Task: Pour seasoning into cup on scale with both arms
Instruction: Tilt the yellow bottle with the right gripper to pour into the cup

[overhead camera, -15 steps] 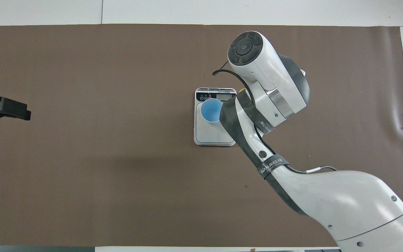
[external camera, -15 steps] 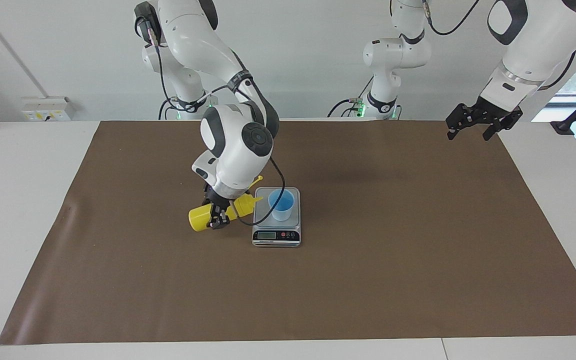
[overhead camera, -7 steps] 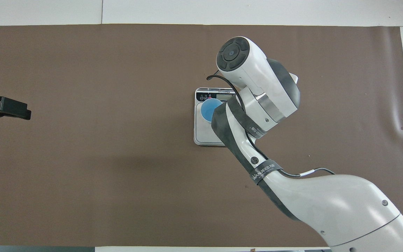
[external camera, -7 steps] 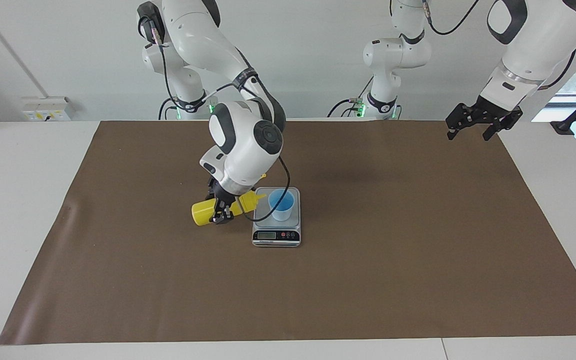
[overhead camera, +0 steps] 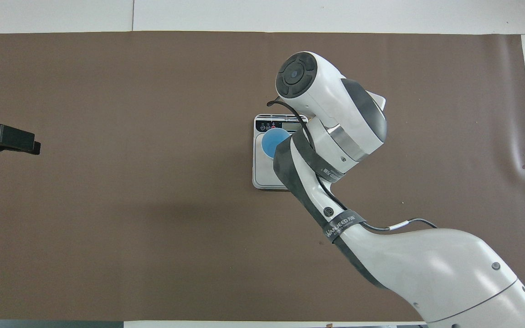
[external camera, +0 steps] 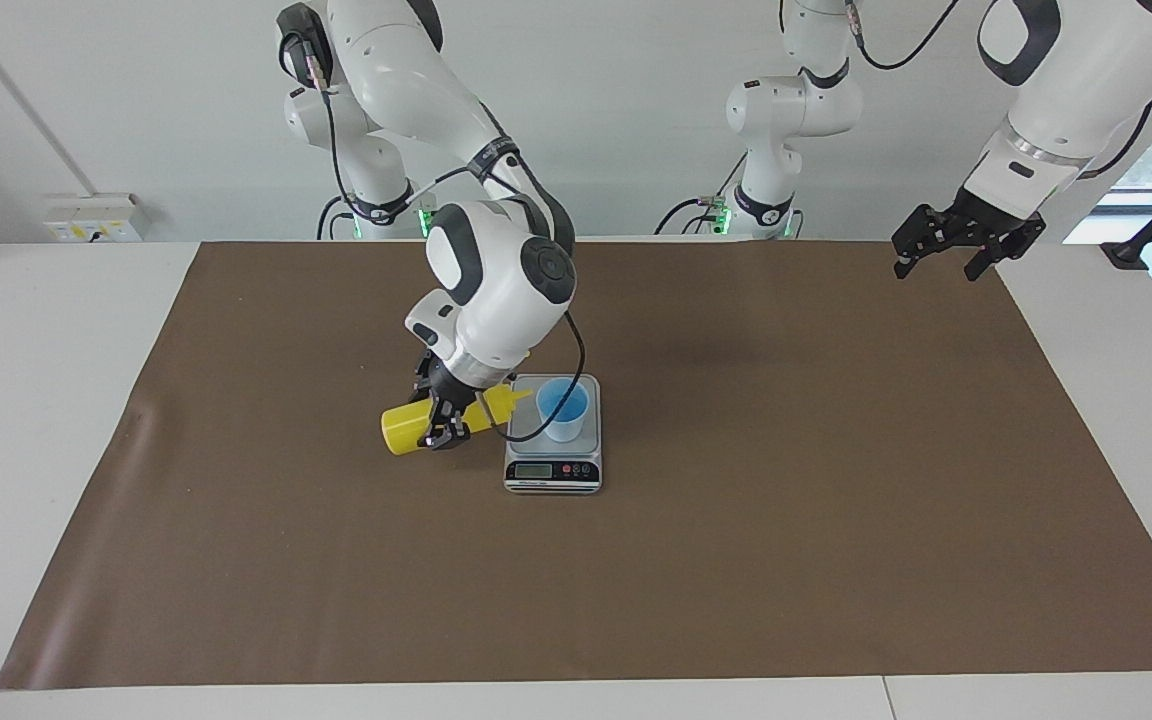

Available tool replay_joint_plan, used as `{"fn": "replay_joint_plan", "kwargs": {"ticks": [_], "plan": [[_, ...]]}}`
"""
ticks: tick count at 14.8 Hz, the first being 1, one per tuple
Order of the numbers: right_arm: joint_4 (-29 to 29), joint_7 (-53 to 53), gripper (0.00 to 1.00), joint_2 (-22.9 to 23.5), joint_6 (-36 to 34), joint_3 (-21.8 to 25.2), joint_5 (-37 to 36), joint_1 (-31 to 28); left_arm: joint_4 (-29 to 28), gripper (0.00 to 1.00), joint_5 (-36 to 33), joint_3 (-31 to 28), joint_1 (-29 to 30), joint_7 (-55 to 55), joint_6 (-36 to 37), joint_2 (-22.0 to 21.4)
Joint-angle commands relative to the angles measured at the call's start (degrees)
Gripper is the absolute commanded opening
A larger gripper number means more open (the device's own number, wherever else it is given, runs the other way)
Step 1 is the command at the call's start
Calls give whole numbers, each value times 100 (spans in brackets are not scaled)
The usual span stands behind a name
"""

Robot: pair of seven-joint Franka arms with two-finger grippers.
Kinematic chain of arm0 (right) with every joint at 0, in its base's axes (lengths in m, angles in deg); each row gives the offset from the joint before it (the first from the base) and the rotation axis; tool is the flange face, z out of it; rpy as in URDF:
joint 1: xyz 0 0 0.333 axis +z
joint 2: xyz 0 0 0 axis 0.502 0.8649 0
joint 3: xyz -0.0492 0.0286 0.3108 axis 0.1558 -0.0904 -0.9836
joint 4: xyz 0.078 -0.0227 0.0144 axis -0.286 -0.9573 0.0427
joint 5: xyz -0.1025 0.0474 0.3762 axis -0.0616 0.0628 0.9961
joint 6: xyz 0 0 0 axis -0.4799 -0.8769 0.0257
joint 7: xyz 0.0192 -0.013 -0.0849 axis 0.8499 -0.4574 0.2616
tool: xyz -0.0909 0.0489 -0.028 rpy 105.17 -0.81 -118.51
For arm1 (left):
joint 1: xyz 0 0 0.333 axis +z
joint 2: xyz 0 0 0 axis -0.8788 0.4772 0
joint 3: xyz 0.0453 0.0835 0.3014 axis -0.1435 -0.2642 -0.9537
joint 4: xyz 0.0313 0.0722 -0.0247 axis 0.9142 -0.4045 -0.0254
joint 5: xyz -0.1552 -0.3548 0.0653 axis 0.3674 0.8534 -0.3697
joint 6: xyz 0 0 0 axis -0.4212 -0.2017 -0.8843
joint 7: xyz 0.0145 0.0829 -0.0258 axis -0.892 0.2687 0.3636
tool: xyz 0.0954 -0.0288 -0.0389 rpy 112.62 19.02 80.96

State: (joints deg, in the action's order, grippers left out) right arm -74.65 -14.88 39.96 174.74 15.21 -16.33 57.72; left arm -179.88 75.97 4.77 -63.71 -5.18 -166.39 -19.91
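Right gripper (external camera: 441, 425) clamps the yellow seasoning bottle (external camera: 406, 428) around its middle, holding it nearly horizontal above the brown mat (external camera: 836, 500) beside the scale (external camera: 553, 472), toward the right arm's end of the table. The cone nozzle (external camera: 518, 395) points at the light-blue cup (external camera: 563, 409), its tip just short of the rim. The cup stands upright on the scale's platform. In the overhead view the right arm hides the bottle. Left gripper (external camera: 956, 240) waits, fingers spread and holding nothing, over the mat's edge at the left arm's end.
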Motion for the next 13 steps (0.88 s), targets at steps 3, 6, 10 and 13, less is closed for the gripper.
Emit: {"fn": "replay_joint_plan", "kwargs": {"ticks": [3,6,10,13], "plan": [[-36,-154,0,-31,1,-18,-286,194,-148,100,79,27,98,-47,3,-119],[-53,-154,0,-40,18,-18,-400,282,-148,100,71,35,98,-55,-50,-110],[-291,-163,0,-110,150,-18,-497,291,-148,100,71,35,98,-56,-50,-110],[-308,-163,0,-119,177,-18,-515,282,-148,100,71,35,98,-56,-50,-110]]}}
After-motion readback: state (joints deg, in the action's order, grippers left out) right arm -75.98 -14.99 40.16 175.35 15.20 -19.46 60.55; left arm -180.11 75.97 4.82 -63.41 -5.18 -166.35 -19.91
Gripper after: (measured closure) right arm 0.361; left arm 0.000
